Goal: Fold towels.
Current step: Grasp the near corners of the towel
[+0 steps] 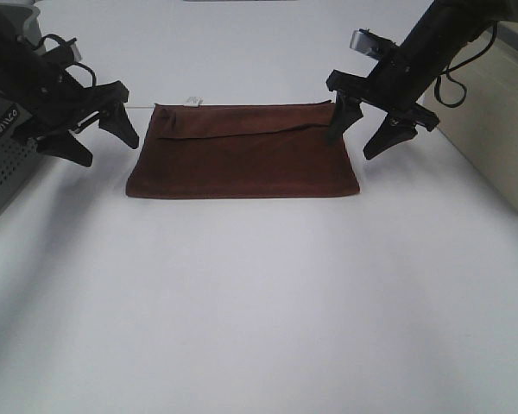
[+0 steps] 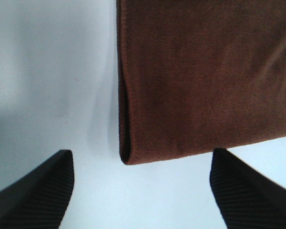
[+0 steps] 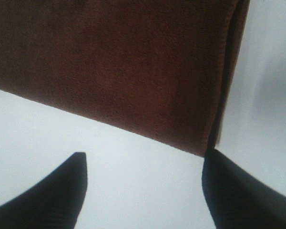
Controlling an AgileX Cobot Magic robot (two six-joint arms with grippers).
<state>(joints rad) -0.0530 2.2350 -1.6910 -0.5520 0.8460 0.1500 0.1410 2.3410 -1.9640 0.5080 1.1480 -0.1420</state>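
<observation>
From the exterior high view, the folded reddish-brown towel (image 1: 242, 151) lies flat on the far middle of the white table (image 1: 259, 302), its white tag (image 1: 192, 102) at the far edge. The left gripper (image 1: 108, 148) is just beside its left end and the right gripper (image 1: 350, 147) at its right end, both spread wide and empty.

In the left wrist view, a folded towel corner lies between the parted fingers (image 2: 38, 191).

In the right wrist view, a towel corner lies just beside one fingertip (image 3: 238, 191); I cannot tell whether they touch.

This is a robotics lab bench. A plain white tabletop (image 1: 259, 310) is flanked by two black robot arms, the left arm (image 1: 26, 78) and the right arm (image 1: 432, 43), both mounted off the surface. A grey perforated metal housing (image 1: 0, 177) stands at the table's left edge, and a beige box (image 1: 501, 121) at its right.
</observation>
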